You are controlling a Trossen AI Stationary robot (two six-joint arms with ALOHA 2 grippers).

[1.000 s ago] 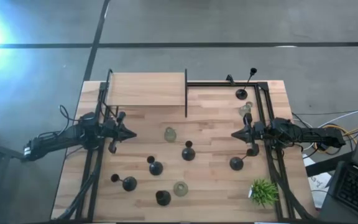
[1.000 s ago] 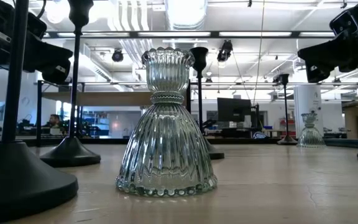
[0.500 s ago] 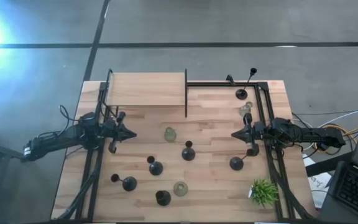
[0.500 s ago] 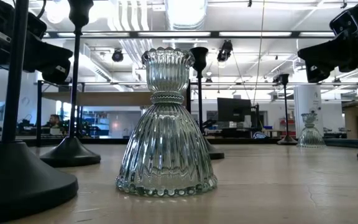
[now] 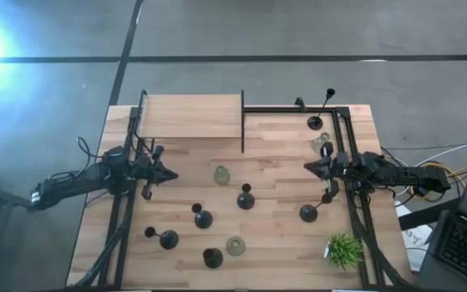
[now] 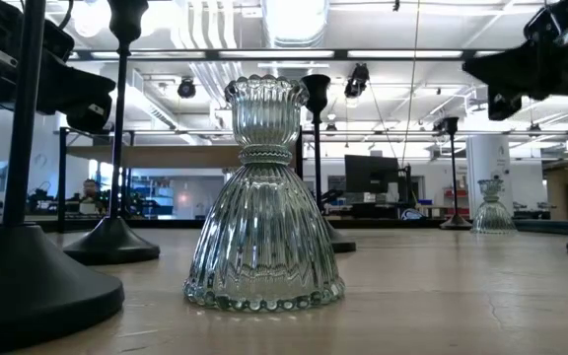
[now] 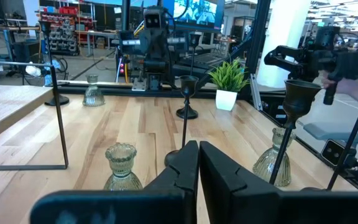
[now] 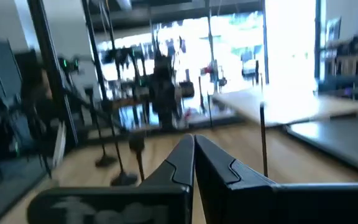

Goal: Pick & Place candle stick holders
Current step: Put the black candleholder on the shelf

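Note:
Several black candle stick holders stand on their round bases mid-table, among them one (image 5: 246,199), another (image 5: 203,217) and a tall one (image 5: 314,122) at the far right. Squat glass holders stand at centre (image 5: 222,174), near the front (image 5: 235,246), close up in the low view (image 6: 264,197), and at the right (image 5: 321,144). My left gripper (image 5: 174,174) hovers shut at the table's left, pointing level toward the centre. My right gripper (image 5: 306,167) hovers shut at the right, facing it, tipped slightly up. Both are empty.
A small green plant (image 5: 344,250) stands at the near right corner. A raised wooden shelf (image 5: 191,115) on a thin black frame fills the far left. Black frame rails (image 5: 349,138) run along the table's right side. Bare wood lies between the holders and the shelf.
My right gripper has tipped its fingertips upward and swung a little toward the far edge, staying shut; its wrist view is blurred. The left arm and all the holders have stayed where they were.

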